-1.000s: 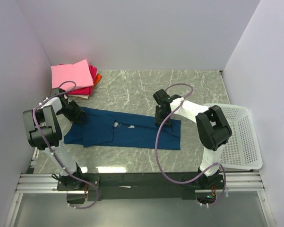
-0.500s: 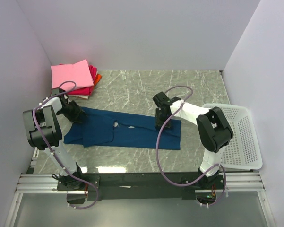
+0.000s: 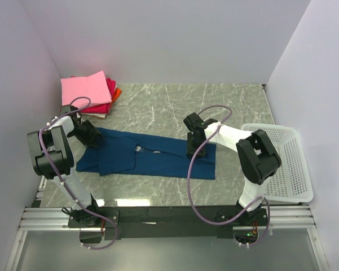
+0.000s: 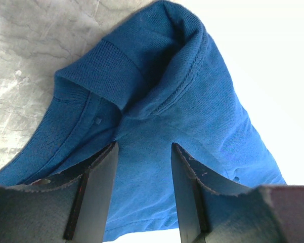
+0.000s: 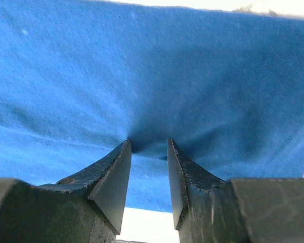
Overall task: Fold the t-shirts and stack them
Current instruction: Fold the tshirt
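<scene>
Dark blue t-shirt lies flat across the middle of the bench. Left pincer is part open over its bunched left end; right pincer is part open over cloth near its right end. Folded t-shirts stacked at far-left corner.

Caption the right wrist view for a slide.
Right tool part open over a puckered fold of the dark blue t-shirt.
</scene>
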You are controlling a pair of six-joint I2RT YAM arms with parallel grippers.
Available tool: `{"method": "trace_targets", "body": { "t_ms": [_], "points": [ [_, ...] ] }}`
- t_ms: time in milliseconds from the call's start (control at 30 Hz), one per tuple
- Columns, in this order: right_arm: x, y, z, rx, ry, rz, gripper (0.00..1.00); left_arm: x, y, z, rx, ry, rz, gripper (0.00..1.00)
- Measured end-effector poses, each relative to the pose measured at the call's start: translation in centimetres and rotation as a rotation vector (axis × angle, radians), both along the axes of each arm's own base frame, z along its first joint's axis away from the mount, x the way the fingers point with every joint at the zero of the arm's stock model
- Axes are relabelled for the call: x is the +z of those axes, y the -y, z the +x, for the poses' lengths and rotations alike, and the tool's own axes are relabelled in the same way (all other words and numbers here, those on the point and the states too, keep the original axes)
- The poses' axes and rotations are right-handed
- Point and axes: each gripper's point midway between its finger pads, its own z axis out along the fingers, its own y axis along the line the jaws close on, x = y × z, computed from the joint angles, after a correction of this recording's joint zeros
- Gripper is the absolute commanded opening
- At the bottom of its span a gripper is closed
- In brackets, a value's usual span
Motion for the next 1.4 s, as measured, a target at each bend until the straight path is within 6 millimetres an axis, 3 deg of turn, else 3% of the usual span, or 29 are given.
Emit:
{"method": "trace_targets", "body": {
  "t_ms": [333, 500, 700, 867, 1067, 1233, 1400],
  "points": [
    [3.1, 0.9, 0.4, -0.013, 0.056, -0.009, 0.44, 0.2, 0.1, 0.0, -0.002, 0.006, -0.004, 0.54],
    [3.2, 2.1, 1.2, -0.036, 0.062, -0.016, 0.44, 0.5, -0.2, 0.1, 0.002, 0.011, 0.010, 0.54],
    [2.0, 4.1, 1.8, -0.080, 0.057, -0.025, 0.44, 1.2, -0.4, 0.3, 0.009, 0.028, 0.040, 0.54],
    [-0.5, 5.5, 0.6, -0.094, -0.007, -0.052, 0.43, 0.8, 0.5, 0.7, -0.019, 0.028, 0.061, 0.53],
    [-0.5, 5.6, 0.4, -0.101, -0.008, -0.047, 0.43, 0.0, 1.8, 2.2, -0.072, 0.010, 0.096, 0.53],
    [-0.6, 5.9, -1.4, -0.128, -0.036, -0.030, 0.43, 0.0, 3.8, 4.7, -0.140, 0.022, 0.145, 0.53],
    [-0.6, 6.8, -5.8, -0.184, -0.106, -0.006, 0.43, -0.1, 6.7, 7.2, -0.234, 0.046, 0.208, 0.53]
  ]
}}
